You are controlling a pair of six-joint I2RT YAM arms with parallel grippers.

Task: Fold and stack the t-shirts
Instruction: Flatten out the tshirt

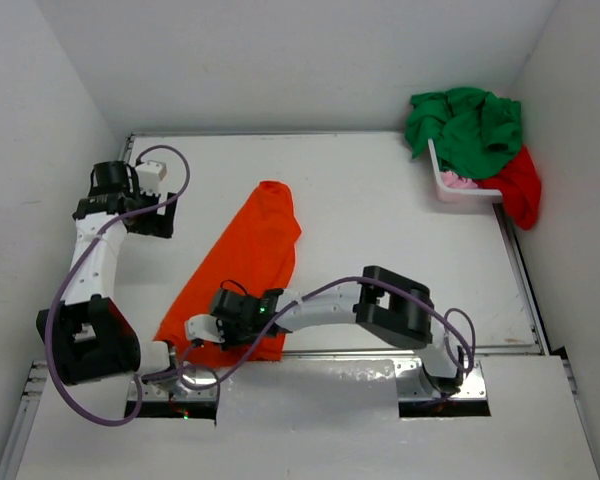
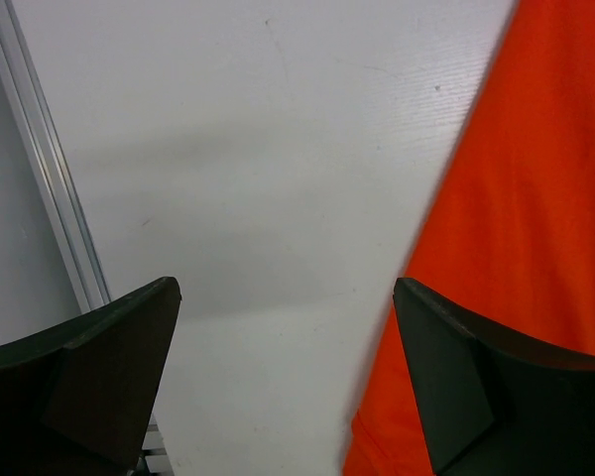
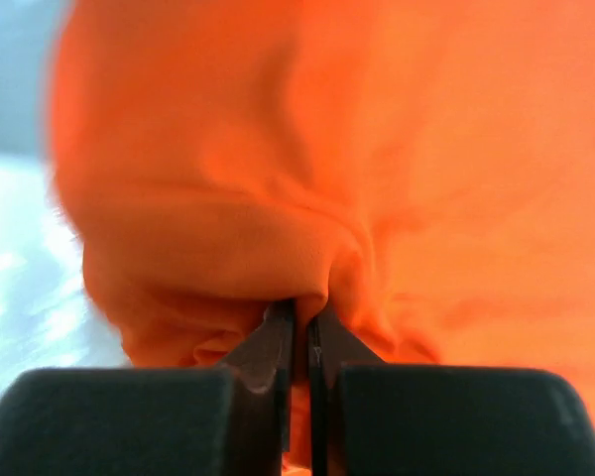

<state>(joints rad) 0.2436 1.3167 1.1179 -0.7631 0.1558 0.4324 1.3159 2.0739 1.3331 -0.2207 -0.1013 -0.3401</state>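
Observation:
The orange t-shirt (image 1: 245, 260) lies as a long, folded strip slanting across the table's left half. My right gripper (image 1: 202, 330) is at its near end, shut on a pinched fold of the orange cloth (image 3: 377, 149), and the closed gripper (image 3: 300, 309) has fabric bunched above its tips. My left gripper (image 1: 160, 220) hangs open over bare table, left of the shirt; in its own view the gripper (image 2: 288, 288) holds nothing, and the orange t-shirt's edge (image 2: 535, 198) runs past its right finger. A green t-shirt (image 1: 467, 125), a red one (image 1: 520, 185) and a pink one (image 1: 458, 182) sit at the basket.
The white basket (image 1: 465, 194) stands at the table's far right corner against the wall, with green cloth piled on it and red cloth draped over its right side. An aluminium rail (image 2: 50, 188) marks the table's left edge. White walls close in on three sides.

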